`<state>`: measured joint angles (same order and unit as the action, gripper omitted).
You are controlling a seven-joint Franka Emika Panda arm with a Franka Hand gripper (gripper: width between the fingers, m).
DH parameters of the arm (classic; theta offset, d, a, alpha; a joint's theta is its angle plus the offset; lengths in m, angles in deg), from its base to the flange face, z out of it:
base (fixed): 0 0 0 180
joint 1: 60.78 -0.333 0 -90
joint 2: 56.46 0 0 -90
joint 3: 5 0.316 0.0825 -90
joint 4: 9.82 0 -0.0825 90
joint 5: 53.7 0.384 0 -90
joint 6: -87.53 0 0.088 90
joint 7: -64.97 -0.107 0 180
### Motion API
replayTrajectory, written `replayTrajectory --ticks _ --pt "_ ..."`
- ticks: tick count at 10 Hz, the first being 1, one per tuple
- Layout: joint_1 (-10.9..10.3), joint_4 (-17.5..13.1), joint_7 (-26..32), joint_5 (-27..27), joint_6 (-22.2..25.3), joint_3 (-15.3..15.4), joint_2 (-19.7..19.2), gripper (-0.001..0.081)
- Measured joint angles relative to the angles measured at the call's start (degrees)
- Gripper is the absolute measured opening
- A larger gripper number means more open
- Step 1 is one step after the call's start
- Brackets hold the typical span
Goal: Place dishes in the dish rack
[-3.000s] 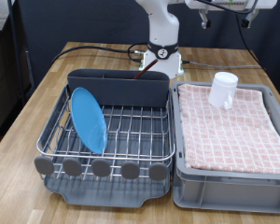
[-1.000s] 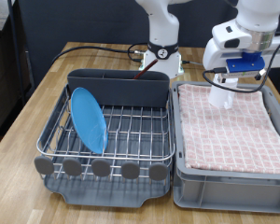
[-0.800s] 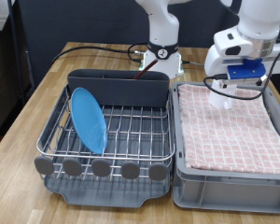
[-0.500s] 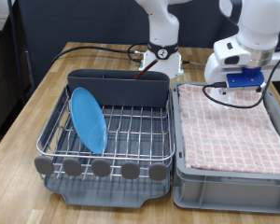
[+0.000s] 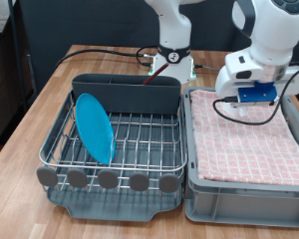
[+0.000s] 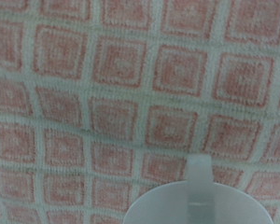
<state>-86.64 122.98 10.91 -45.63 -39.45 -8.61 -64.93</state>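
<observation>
Now gripper [image 5: 251, 108] positioned low over far end of pink checked cloth [image 5: 249, 139] in grey bin [image 5: 244, 191], directly above white cup [image 6: 198, 203]; fingers open. Blue plate [image 5: 94, 126] stood upright in dish rack [image 5: 115, 149], left side.

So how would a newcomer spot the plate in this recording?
Find the silver wire dish rack on its dark grey tray at the exterior view's left. The flat round bright-blue plate stands on edge at the rack's left end, the only blue item among grey wire and plastic.
</observation>
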Motion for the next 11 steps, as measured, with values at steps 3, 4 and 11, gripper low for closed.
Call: replayTrajectory --ticks 3,4,11 --pt "0.13 1.54 1.27 0.72 -1.3 -0.31 -0.03 0.0802" --pt "0.26 2.09 1.93 1.02 -1.68 -0.37 -0.05 0.0802" --pt "0.32 4.11 2.38 1.29 -3.85 -1.13 -0.08 0.0348"
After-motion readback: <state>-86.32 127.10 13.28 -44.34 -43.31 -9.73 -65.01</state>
